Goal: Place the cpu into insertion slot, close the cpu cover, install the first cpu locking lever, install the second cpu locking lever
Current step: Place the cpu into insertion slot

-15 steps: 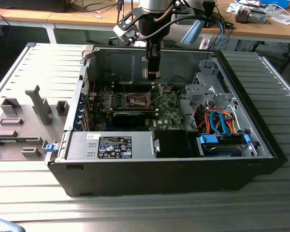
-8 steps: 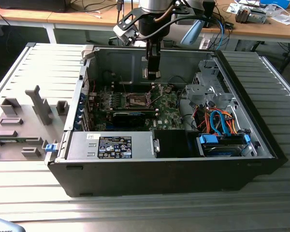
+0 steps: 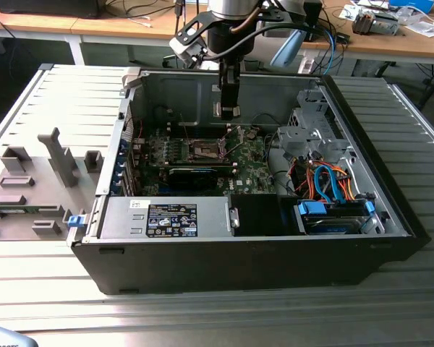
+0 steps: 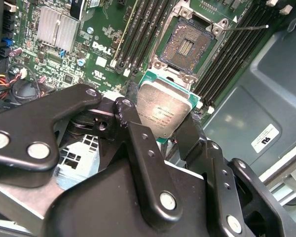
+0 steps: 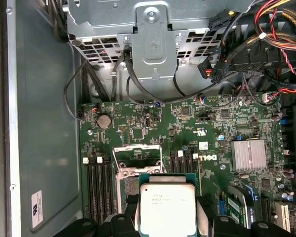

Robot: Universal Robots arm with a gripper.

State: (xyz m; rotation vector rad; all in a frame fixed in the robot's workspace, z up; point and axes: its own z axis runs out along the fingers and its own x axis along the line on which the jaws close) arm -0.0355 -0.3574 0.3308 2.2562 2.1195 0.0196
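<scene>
The chip (image 4: 164,111) wore a brushed silvery metal lid, dully shiny. The gripper (image 4: 156,119) was smooth black with a slight gloss (metal or plastic, hard to say). The circuit board (image 5: 187,133) looked glossy green; the case (image 3: 181,94) matt grey sheet metal.

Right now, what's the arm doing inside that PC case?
The arm's gripper is shut on the cpu, holding it by its edges above the motherboard inside the open computer case. The insertion slot is uncovered and empty, with its contact field exposed. The cpu hangs in the air close to the slot and is not yet seated.
</scene>
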